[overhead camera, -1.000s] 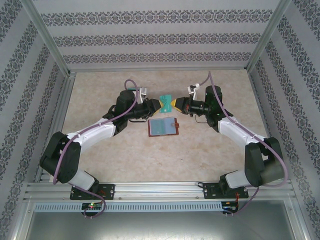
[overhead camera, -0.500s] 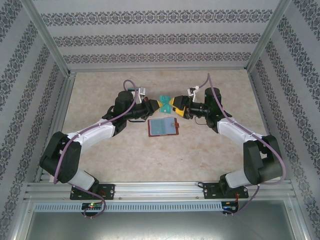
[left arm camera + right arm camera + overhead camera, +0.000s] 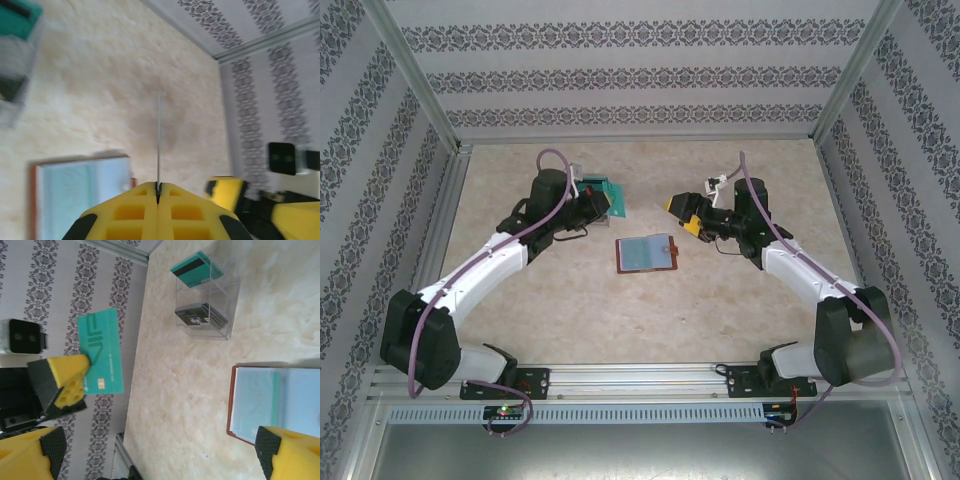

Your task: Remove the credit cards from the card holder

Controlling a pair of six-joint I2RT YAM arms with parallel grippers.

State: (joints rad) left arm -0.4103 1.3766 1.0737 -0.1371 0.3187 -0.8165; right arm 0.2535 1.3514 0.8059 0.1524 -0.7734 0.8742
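Step in hand: one teal card (image 3: pixel 101 347) is out of the card holder (image 3: pixel 648 253). I judge this to be the carry-away, with the set-down not yet done.
Left side: my left fingers (image 3: pixel 158 190) are clenched on one end of the teal card, holding it clear of the bench (image 3: pixel 650 310), beyond the card holder and to its left.
Right side: my right fingers (image 3: pixel 682 214) are spread wide and grasp nothing, beyond the card holder and to its right.
Card holder: it lies open and flat on the bench, pockets up, apart from both arms.
Clear box (image 3: pixel 205 295): it stands beyond the card holder, with a teal card and dark ones inside.
Pockets: a teal strip shows in one. I cannot tell if it is another card.
Next move: probably put the thin card into the clear box without letting it twist. Any further pull likely calls for one side to pin the loose card holder.
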